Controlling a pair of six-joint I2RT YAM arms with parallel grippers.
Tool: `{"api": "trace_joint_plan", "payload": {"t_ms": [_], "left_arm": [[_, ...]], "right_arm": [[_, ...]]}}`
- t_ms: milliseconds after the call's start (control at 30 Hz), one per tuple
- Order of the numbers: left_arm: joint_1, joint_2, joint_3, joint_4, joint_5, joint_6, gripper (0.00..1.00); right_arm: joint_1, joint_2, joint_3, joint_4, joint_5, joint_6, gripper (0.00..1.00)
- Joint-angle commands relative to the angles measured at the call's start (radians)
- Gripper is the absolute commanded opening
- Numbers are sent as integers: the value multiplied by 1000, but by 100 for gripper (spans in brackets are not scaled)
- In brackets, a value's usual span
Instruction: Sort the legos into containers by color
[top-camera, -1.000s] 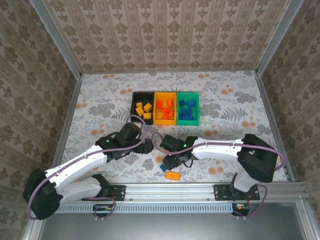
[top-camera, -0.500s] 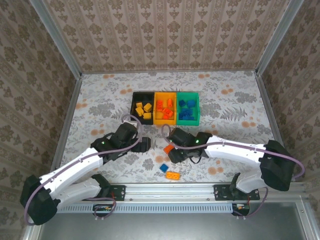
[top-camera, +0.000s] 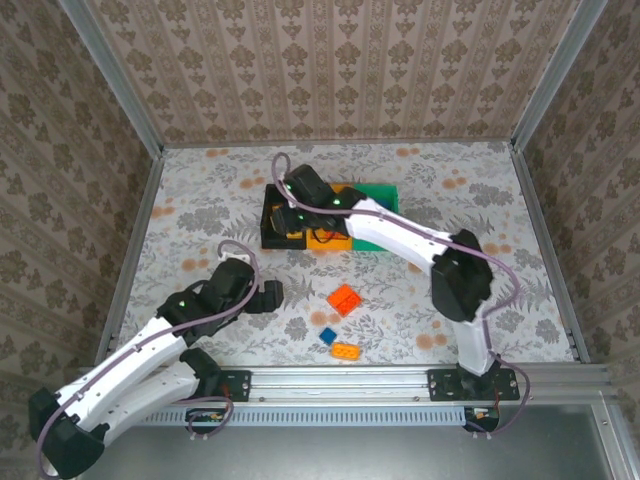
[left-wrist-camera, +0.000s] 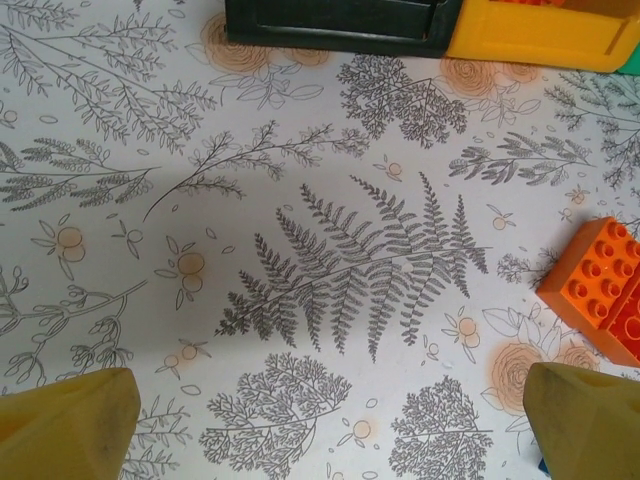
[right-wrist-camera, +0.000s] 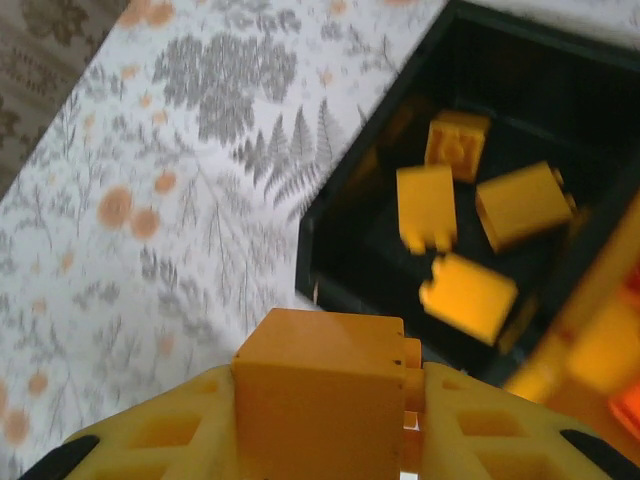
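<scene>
Since half a second ago the right arm has swung from the middle of the tabletop (left-wrist-camera: 330, 270) out to the row of bins, and the left arm has shifted slightly to the left.

The right gripper (right-wrist-camera: 325, 430) is closed snugly on a yellow-orange brick (right-wrist-camera: 318, 375), a blocky, smooth-sided piece of hard plastic pinched between ribbed yellowish fingers (right-wrist-camera: 160, 435). It hangs over the near-left corner of the black bin (right-wrist-camera: 560, 110), above the rim and not yet inside. Four stored yellow bricks (right-wrist-camera: 425, 210) lie tumbled on the dark floor of that bin, so the colour match looks right and I judge release to be the next step.

The left gripper (left-wrist-camera: 325, 418) is spread wide with nothing between its pads, low over bare tabletop.

Beside the black bin sit the orange-yellow bin (left-wrist-camera: 545, 30) and then the green bin (top-camera: 382, 192), all glossy, thin-walled and rectangular, in a row toward the far edge.

Four pieces remain unsorted near the middle of the near edge:
- two red-orange bricks (top-camera: 345, 299), side by side, with rows of round studs on top;
- a small blue brick (top-camera: 327, 337);
- a loose yellow brick (top-camera: 346, 351), just beside the blue one.

The tabletop is flat and matte, printed with grey ferns and orange blossoms.
</scene>
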Motion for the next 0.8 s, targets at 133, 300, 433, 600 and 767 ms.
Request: {"api": "trace_joint_plan", "payload": {"t_ms": [133, 300, 433, 600, 767], "left_arm": [[9, -13, -7, -31, 8, -15, 100], [8, 0, 9, -33, 16, 3, 100], [8, 5, 9, -11, 32, 15, 100], [4, 115, 46, 68, 101, 77, 100], [-88, 364, 140, 171, 148, 158, 100]], "right_arm": [[-36, 249, 328, -122, 24, 12, 43], [-36, 288, 426, -122, 8, 12, 67], [-37, 231, 407, -113, 23, 16, 73], [-37, 21, 125, 10, 48, 52, 76], [-42, -220, -210, 80, 97, 90, 77]]}}
